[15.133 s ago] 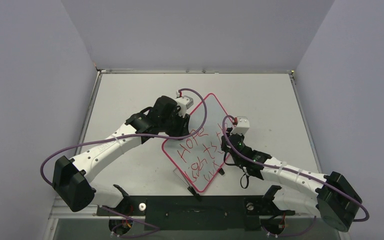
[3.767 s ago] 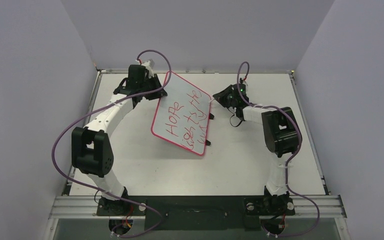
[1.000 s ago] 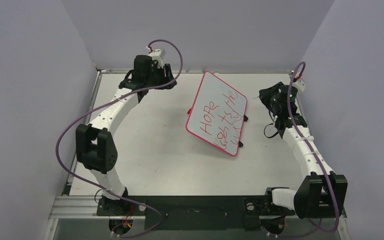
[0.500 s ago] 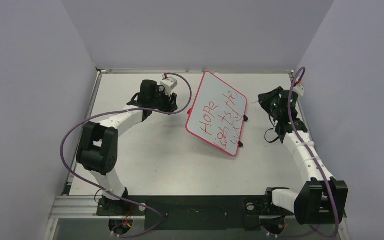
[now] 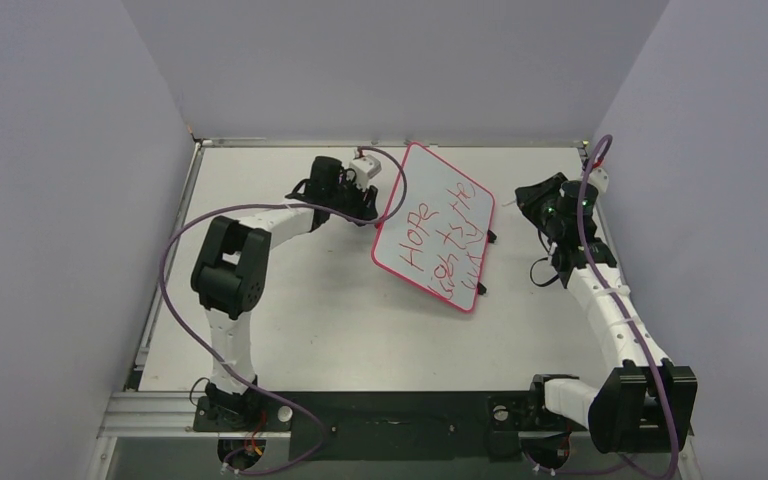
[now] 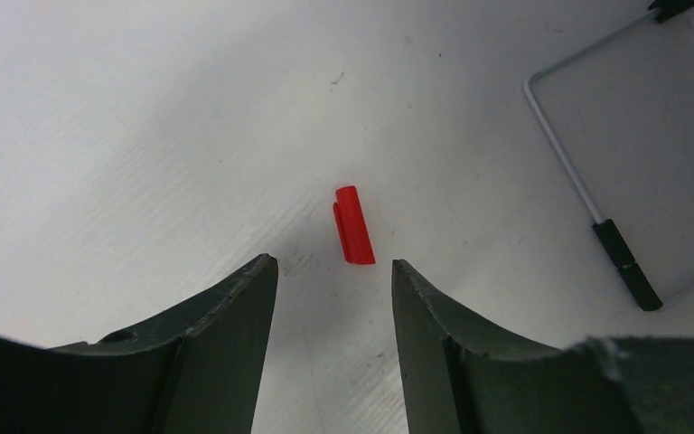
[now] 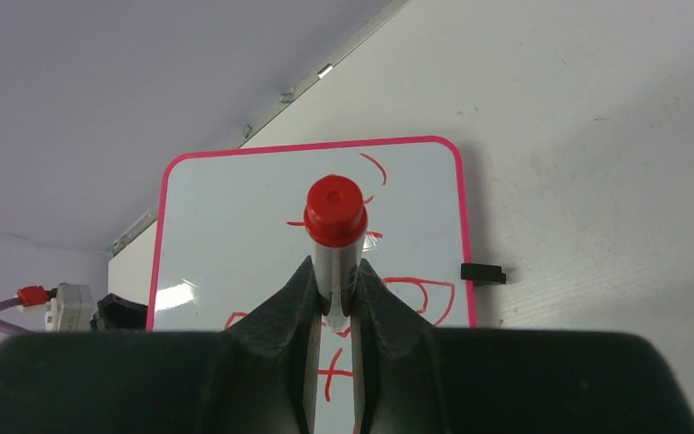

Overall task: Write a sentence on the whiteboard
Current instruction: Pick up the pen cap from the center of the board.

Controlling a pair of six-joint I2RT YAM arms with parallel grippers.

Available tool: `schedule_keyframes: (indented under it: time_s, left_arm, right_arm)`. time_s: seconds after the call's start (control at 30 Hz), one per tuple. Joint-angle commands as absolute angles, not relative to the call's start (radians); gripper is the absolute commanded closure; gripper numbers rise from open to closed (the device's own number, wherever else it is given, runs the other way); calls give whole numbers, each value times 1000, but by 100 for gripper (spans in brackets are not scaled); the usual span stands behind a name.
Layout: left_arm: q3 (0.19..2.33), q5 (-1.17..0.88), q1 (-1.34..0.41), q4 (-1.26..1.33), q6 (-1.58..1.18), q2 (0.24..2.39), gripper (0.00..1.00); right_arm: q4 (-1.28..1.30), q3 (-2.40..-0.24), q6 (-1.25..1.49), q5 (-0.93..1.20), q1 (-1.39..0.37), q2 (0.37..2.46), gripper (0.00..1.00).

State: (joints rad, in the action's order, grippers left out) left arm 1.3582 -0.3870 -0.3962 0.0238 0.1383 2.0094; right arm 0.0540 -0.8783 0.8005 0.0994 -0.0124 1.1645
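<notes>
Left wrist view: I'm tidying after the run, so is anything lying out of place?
Yes: a small red cap lies loose on the table, just ahead of the open left claw, touching nothing. It looks stray because the marker is across the table, clamped in the right claw.

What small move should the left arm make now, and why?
Probably ease the left gripper forward and down until its open jaws straddle the red cap. The cap lies on the table just ahead of them, untouched, and the right gripper is shut on the marker, which likely needs it.
</notes>
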Motion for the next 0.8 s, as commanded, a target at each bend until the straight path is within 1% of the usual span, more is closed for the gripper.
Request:
schedule_keyframes:
  time_s: [0.0, 0.1, 0.5, 0.6, 0.77]
  left_arm:
    - [1467, -380, -417, 12, 135, 2060, 54]
    - [1496, -354, -426, -30, 134, 2101, 57]
    - [1542, -186, -490, -128, 165, 2165, 62]
    - [1585, -120, -502, -191, 185, 2192, 62]
    - [1627, -76, -530, -232, 208, 2227, 63]
  right_arm:
    - [9, -879, 802, 111, -3, 1133, 100]
    - [8, -882, 803, 113, -3, 1134, 100]
    - [9, -877, 812, 129, -3, 1134, 100]
    - [-19, -876, 818, 135, 10, 1132, 100]
    - [-28, -874, 823, 143, 25, 1130, 100]
